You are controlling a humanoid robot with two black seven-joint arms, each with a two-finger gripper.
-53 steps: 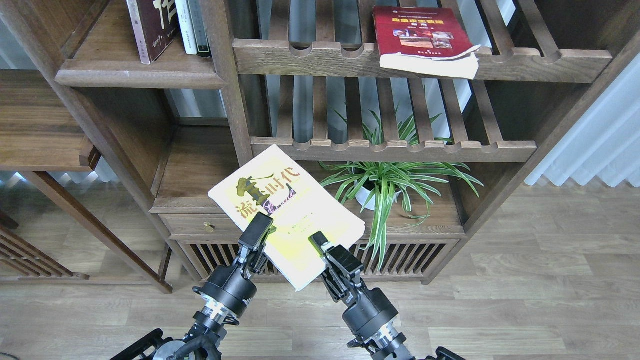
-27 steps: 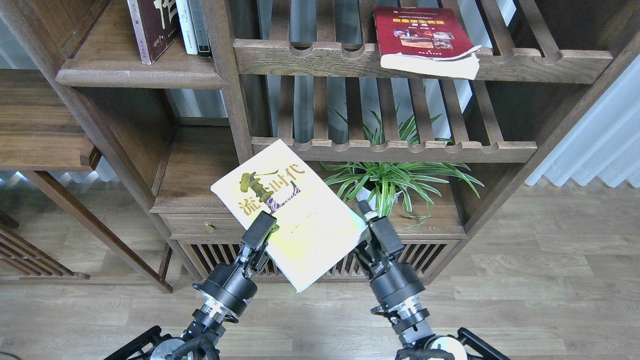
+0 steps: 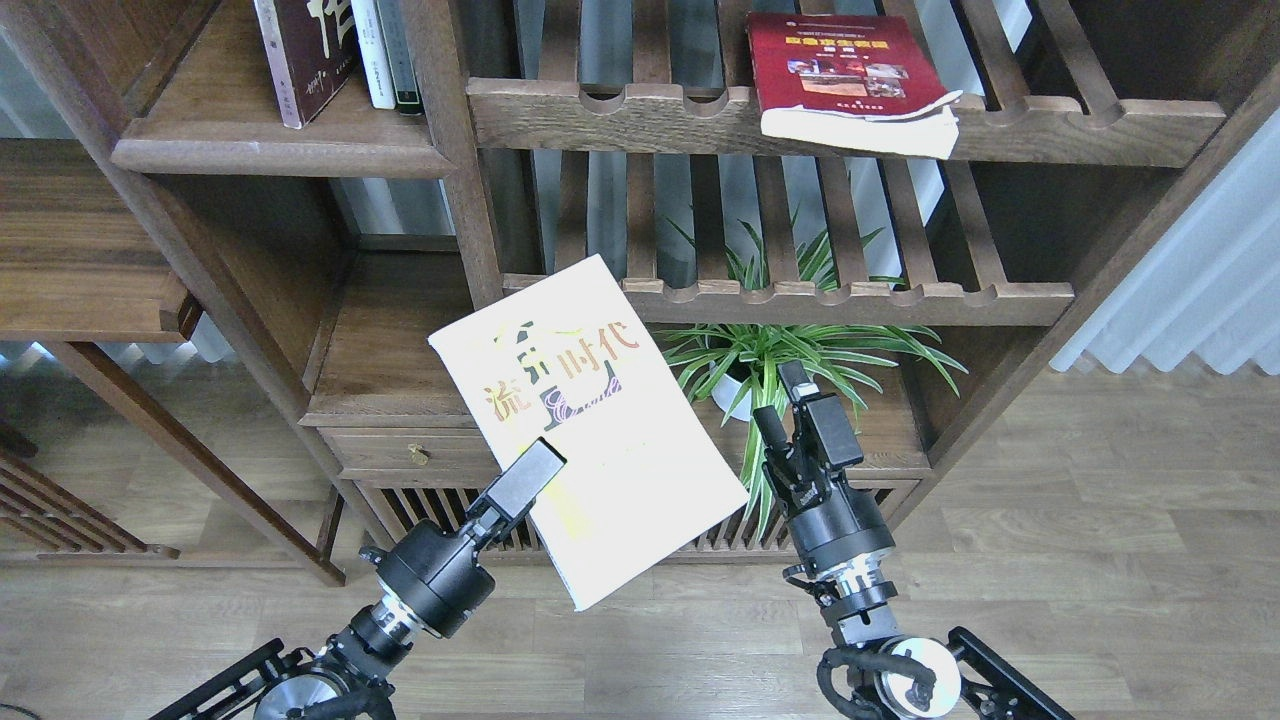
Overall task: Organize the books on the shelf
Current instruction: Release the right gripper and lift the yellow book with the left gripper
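head view | left hand [image 3: 530, 478] clamps glossy flat yellow-green book [image 3: 590, 420]

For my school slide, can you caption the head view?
Left hand lifts a yellow-green book toward the walnut bookcase; right hand stands free beside it.

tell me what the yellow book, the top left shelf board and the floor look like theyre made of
Yellow-green book: paper with a glossy soft cover, judging by the glare and thin page edge. Shelf: dark-brown wood, apparently solid, with visible grain and a satin moulded front edge. Floor: pale grey-brown planks with grain; wood or laminate, cannot tell which.
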